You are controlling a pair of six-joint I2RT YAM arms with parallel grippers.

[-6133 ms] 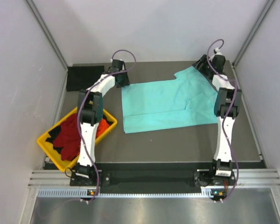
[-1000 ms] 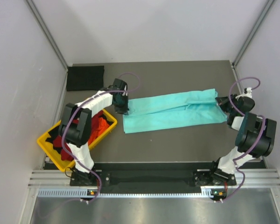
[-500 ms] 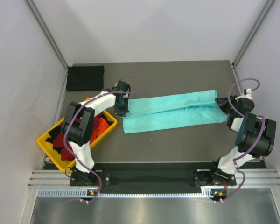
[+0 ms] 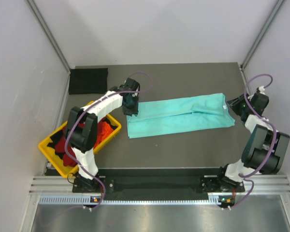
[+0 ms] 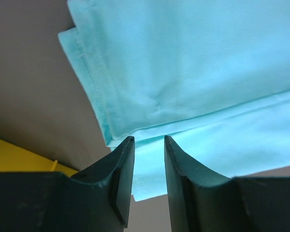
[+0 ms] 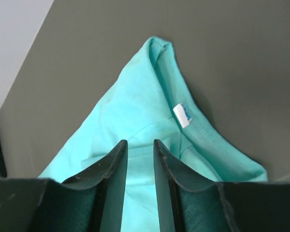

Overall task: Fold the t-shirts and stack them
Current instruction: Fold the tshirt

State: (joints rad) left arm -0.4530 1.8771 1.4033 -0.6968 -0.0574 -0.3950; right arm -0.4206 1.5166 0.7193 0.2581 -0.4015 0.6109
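mint-teal t-shirt at mid-table, folded lengthwise into a long narrow band, flat on the dark table, running left to right with the right end a little farther back. white neck label at the right end, inside the collar, facing up. at the left end, hem layers stepped, the lower one showing past the upper.

at the left end: left gripper, pointed down over the hem corner, jaws parted by a narrow gap, nothing pinched, cloth visible beyond the gap. just off the right end: right gripper, aimed at the collar, jaws likewise slightly apart, nothing between them.

farther out, in the far-left corner: black t-shirt, folded into a flat rectangle. near left, beside the left arm: yellow tray, set askew, holding a crumpled red t-shirt and an orange t-shirt toward its far side. only a small gap between the tray's corner and the mint-teal band.
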